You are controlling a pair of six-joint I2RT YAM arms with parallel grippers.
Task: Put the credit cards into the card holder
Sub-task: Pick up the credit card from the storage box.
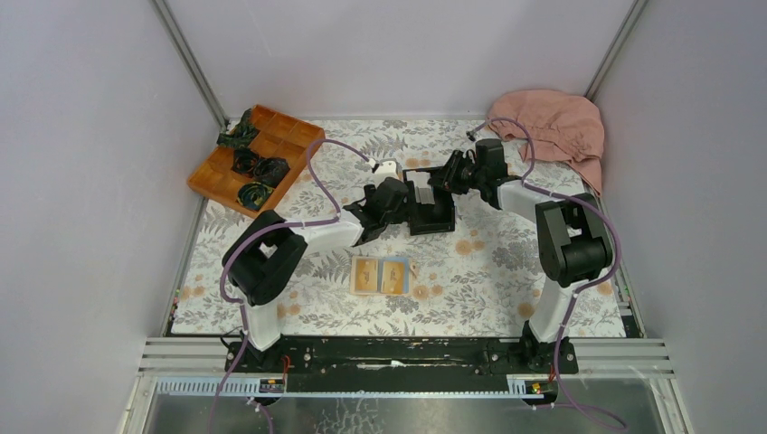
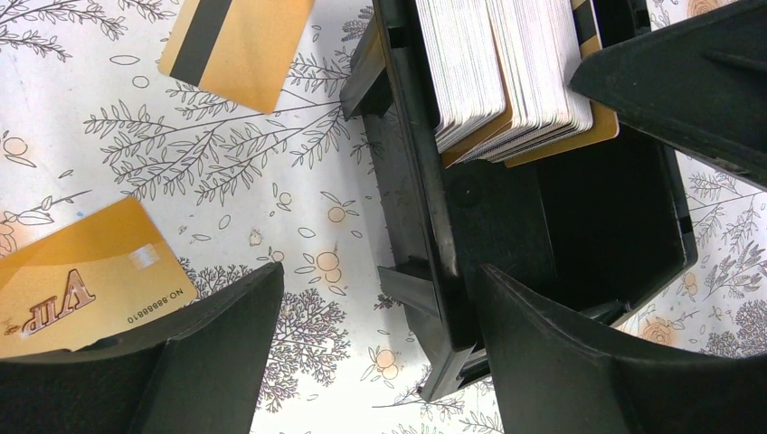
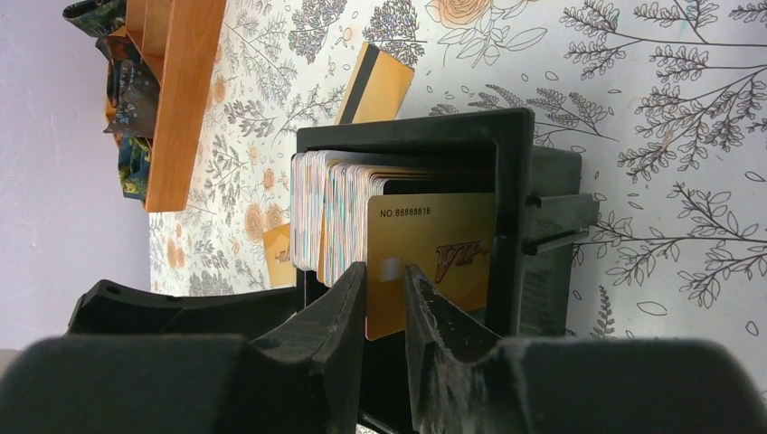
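Observation:
The card holder (image 1: 380, 276) lies open on the flowered cloth, near the arms and apart from both grippers. A black box (image 1: 432, 215) further back holds a stack of cards (image 2: 506, 72). Its front card is a gold credit card (image 3: 430, 262) marked VIP. My right gripper (image 3: 387, 271) hovers just before this card's face, its jaws narrowed to a slim gap and clamping nothing. My left gripper (image 2: 380, 271) is open and straddles the box's side wall (image 2: 425, 235). Two more credit cards lie on the cloth: one with a black band (image 2: 237, 45), one marked VIP (image 2: 81, 276).
An orange wooden tray (image 1: 253, 158) with dark bundled items sits at the back left. A pink cloth (image 1: 552, 127) is heaped in the back right corner. Grey walls close in the table on three sides.

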